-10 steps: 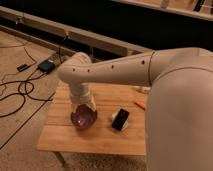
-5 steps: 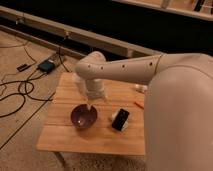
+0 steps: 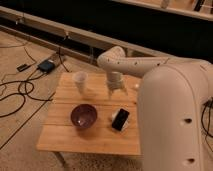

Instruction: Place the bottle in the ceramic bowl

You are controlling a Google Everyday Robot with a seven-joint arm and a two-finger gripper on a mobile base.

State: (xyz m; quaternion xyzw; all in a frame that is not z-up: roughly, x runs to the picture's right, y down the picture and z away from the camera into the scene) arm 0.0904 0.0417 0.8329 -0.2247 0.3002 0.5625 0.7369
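Since a second ago my arm has swung off the ceramic bowl [image 3: 83, 116] and back toward the far side of the worktop [image 3: 75, 142]. That leaves the bowl fully uncovered, and as far as I can see there's nothing in it. A clear plastic cup was hidden behind my arm before, and now it shows up plainly.

Only one camera view to go on, so here's the layout. The cup stands upright near the far-left corner of the worktop, well apart from the bowl. The tool [image 3: 116, 95] hangs over the far middle, pointing down, near the cup's right side but not touching it. Its fingers look spread wide with nothing between them, though the picture is soft there, so I wouldn't swear to it.

My read is that nothing's been picked up yet, so the whole job is still ahead: grab the bottle first, then carry it over.

On room to move, the cup is close to the far edge, so a clumsy nudge from the right could tip it or push it off. Bare wood lies between cup and bowl, which gives a clear path. A flat black device [image 3: 120, 119] sits just right of the bowl without touching it. My arm covers the worktop's right side.
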